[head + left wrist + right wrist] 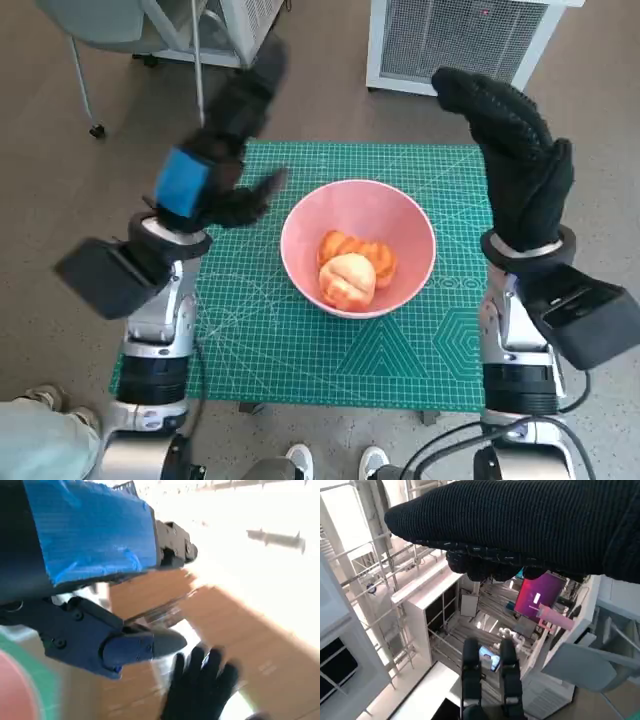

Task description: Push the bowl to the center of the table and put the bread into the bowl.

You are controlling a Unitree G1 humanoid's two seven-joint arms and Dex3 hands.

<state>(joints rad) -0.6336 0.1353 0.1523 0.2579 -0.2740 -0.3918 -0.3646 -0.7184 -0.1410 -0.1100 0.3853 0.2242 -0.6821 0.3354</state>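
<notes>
- We see the pink bowl (358,246) mid-counter (300,350), with the bread (350,272) inside.
- Our left hand (215,160) and right hand (515,150) are raised, spread, holding nothing.
- A white cabinet (455,40) and a chair (110,30) stand behind.

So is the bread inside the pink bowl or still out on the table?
Inside. The bread lies at the bottom of the pink bowl, with the rim all around it, and neither hand touches it.

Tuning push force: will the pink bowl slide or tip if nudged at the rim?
Likely tips before it slides: the pink bowl flares wide, so its base is probably narrow. The bread adds some weight low down. The green mat may grip.
</notes>
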